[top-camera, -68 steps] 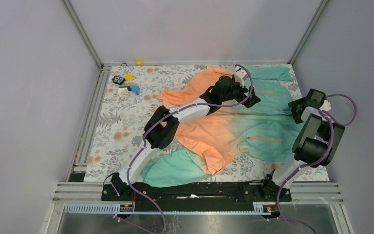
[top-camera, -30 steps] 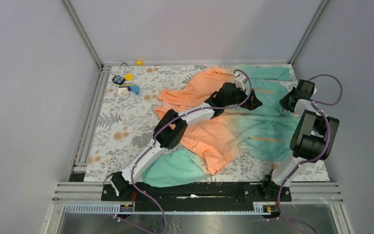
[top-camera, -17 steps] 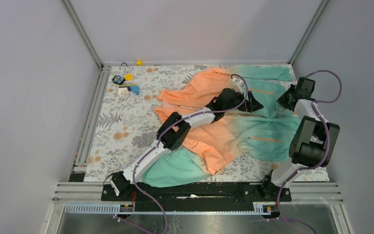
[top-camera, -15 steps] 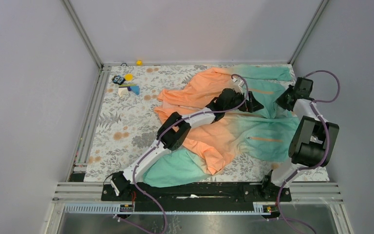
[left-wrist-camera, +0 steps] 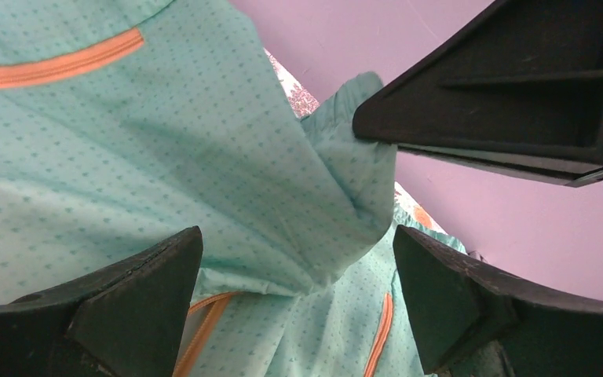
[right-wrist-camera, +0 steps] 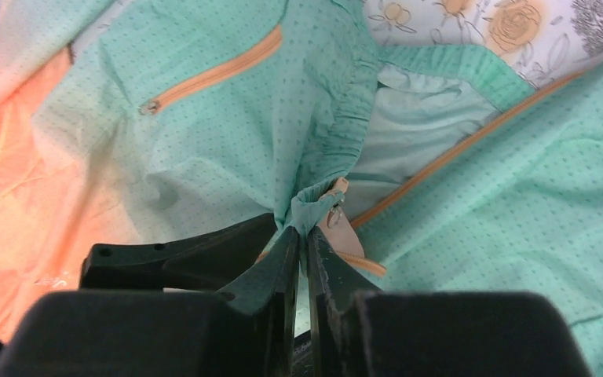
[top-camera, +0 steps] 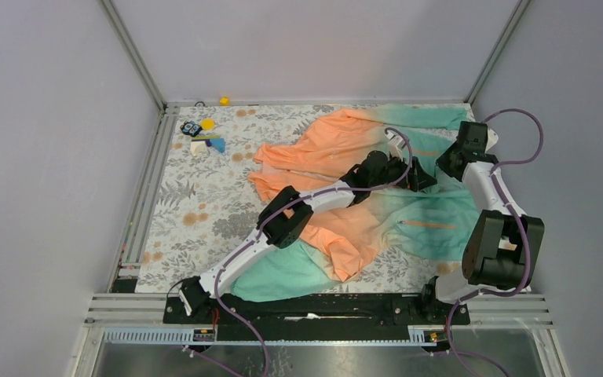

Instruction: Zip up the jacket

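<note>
here, the right gripper (right-wrist-camera: pixel 300 243) is pressing its fingers together on a small bunch of teal hem of the jacket (right-wrist-camera: pixel 204 141). it is doing so right where an orange zipper tape (right-wrist-camera: pixel 455 149) is ending beside a small pale tag (right-wrist-camera: pixel 338 212) (whether the slider itself is inside the pinch, i cannot tell).

in the top view the jacket (top-camera: pixel 432 216) is lying spread over the floral table (top-camera: pixel 204 196). its teal hem is pointing to the right side and its orange shoulders and hood are fanning out to the left and far side.

the left gripper (left-wrist-camera: pixel 298 267) is hanging with its jaws spread wide over the teal cloth and is gripping nothing. the lifted fold is rising straight ahead of its open fingers, with the right gripper (left-wrist-camera: pixel 377 129) just beyond.

so the hem end is sitting just to the right of the left gripper (top-camera: pixel 422 175), on the right arm's side, and the right gripper (top-camera: pixel 445 165) is the nearer one and is already on it. the front opening seems to be running from that pinch leftward toward the orange collar, so its long axis is lying across the table. any pull on the zipper is probably going to travel that way, away from the right arm.
</note>
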Controlling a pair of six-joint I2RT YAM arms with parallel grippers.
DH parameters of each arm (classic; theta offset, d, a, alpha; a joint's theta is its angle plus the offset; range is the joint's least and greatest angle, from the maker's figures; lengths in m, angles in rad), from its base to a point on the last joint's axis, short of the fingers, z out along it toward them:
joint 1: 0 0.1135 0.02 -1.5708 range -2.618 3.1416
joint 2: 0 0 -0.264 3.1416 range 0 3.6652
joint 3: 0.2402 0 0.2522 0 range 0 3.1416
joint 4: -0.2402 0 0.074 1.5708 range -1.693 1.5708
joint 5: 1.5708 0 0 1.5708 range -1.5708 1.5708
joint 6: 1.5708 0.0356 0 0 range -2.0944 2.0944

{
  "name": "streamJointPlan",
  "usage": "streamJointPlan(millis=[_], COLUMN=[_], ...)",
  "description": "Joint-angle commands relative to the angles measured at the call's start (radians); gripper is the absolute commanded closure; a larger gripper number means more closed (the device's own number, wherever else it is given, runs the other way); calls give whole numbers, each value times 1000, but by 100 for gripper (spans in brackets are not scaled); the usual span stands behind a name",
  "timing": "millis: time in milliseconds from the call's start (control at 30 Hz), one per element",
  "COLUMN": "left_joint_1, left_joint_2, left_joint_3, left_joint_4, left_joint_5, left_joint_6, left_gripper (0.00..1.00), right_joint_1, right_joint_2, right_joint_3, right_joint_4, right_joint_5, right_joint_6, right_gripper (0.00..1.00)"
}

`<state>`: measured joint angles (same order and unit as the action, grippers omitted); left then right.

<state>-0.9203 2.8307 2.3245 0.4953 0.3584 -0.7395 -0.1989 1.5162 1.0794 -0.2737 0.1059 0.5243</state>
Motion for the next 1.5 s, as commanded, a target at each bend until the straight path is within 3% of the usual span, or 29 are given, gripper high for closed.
streamJointPlan(millis=[0, 133, 233, 433, 500, 567, 700, 767, 800, 933, 1100, 1233, 1467], left_joint_1=[-33, -53, -54, -63, -64, -62, -50, -36, -31, -11, 11, 21, 24], left_joint_2=[-34, -39, -35, -21, -24, -33, -76, -72, -62, -34, -11, 15, 42], left_joint_3=[31, 35, 38, 61, 58, 46, -53, -68, -66, -57, -66, -64, -37], left_joint_4=[95, 69, 72, 93, 99, 107, 158, 175, 189, 216, 262, 295, 296], left_joint_5=[-38, -103, -136, -157, -152, -128, -101, -84, -67, -28, -1, 2, 1], left_joint_6=[90, 154, 151, 165, 171, 178, 150, 88, 52, -84, -195, -265, -309], left_gripper=[1, 5, 14, 19, 37, 50, 63, 89, 94, 95, 96, 96, 95], right_joint_1=[18, 33, 49, 61, 61, 61, 59, 46, 38, -27, -185, -256, -284], right_joint_2=[-30, -63, -89, -90, -87, -95, -132, -130, -122, -141, -219, -196, -81], right_joint_3=[41, 53, 56, 76, 80, 77, 28, 24, 33, 2, -215, -294, -338], right_joint_4=[-104, -142, -156, -189, -196, -189, -90, -60, -61, 20, 314, 479, 709], right_joint_5=[124, 141, 149, 150, 143, 138, 26, -46, -80, -229, -512, -640, -786], right_joint_6=[1, -2, -6, -30, -48, -70, -212, -256, -269, -239, -84, -9, 108], right_gripper=[87, 87, 87, 87, 87, 85, 65, 59, 58, 46, 29, 19, 18])
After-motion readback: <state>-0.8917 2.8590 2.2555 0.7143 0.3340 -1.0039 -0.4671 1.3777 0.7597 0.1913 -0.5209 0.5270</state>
